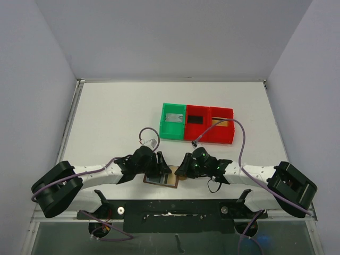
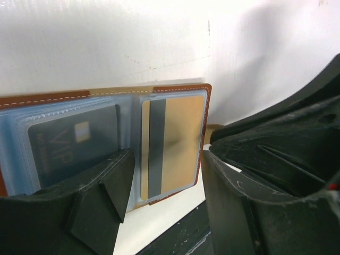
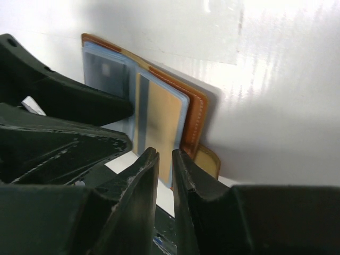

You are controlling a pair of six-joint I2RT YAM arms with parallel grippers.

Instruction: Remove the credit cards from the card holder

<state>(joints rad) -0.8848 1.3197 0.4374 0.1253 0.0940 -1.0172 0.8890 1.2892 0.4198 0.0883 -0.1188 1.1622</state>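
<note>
Spreading wide, the white bench (image 1: 106, 122) holds a green tray (image 1: 172, 136) and red trays (image 1: 212, 139) on the far side. The brown card holder (image 1: 161, 179) lies open at the near edge, in the middle, between both arms. The left gripper (image 2: 166, 159) is wide open over the gold card (image 2: 180, 143), holding nothing. The right gripper (image 3: 166, 154) is almost closed, just above that card's edge. The black card (image 2: 69, 143) sits in the page beside it.
</note>
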